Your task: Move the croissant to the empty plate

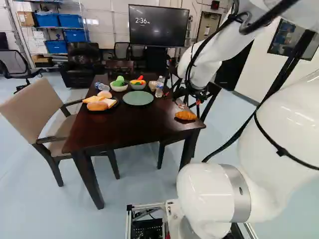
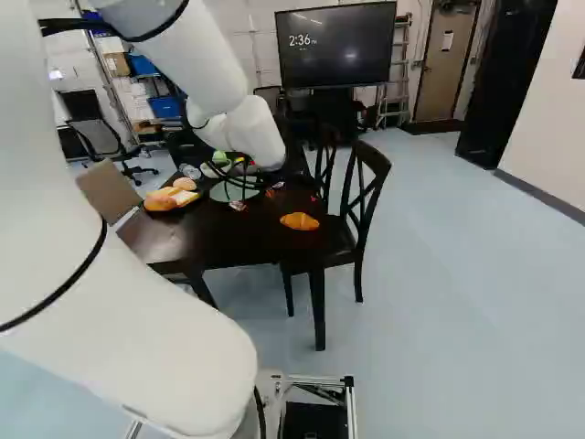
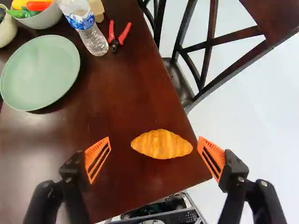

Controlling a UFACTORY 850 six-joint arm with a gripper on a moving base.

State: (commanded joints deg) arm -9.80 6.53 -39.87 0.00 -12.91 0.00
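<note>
The fingers [image 1: 198, 102] stand wide apart, gripping nothing, above the tabletop [image 1: 112, 127]. The croissant [image 3: 161, 144] lies near the tabletop's near right corner; the green plate [image 3: 41, 72] sits toward the far edge, with red-handled pliers [image 3: 118, 36] beside the right edge.

base pair: behind arm [image 1: 204, 193], ahead | wrist: closer, roughly downward | shared: table [image 1: 114, 130]

On the table [image 1: 124, 127], in the left base view, the croissant [image 1: 186, 115] is placed before and right of the plate [image 1: 138, 98], which is flanked at left by a dish [image 1: 116, 105] of bread [image 1: 97, 106] and backed by bowls [image 1: 118, 88]
</note>
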